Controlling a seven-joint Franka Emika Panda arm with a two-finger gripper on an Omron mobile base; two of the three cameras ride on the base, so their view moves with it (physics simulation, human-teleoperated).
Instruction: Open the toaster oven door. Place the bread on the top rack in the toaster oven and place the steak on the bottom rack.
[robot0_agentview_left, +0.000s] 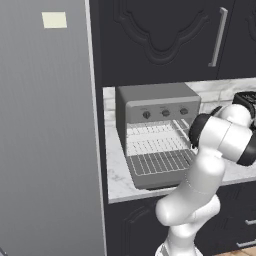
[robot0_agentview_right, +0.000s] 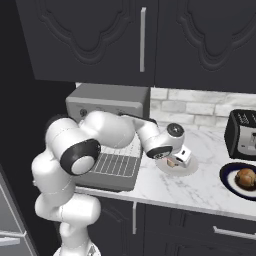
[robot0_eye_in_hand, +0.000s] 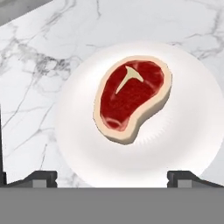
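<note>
One white arm reaches out from our base across the marble bench, its elbow bent in front of the toaster oven and its wrist turned down over a white plate to the right of the oven. Our claw hovers above that plate with its two dark fingertips set wide apart and nothing between them; the jaws stand open on either side of the plate's near edge. The steak, red with a pale tan rim and a light T-shaped mark, lies flat on the plate, a little off its middle, ahead of the fingertips and untouched by them. In the right base view the claw hangs just over the plate, and we cannot make out the steak clearly beneath it.

The toaster oven door lies folded down flat towards the bench edge, and the bottom rack is drawn out over it, its silvery bars plain in the left base view; a second wire shelf sits higher inside the cavity. The bread, a round brown bun, rests on a dark plate well to the right, near a black toaster. Dark cabinets hang above, and a tall grey refrigerator stands left of the oven
</note>
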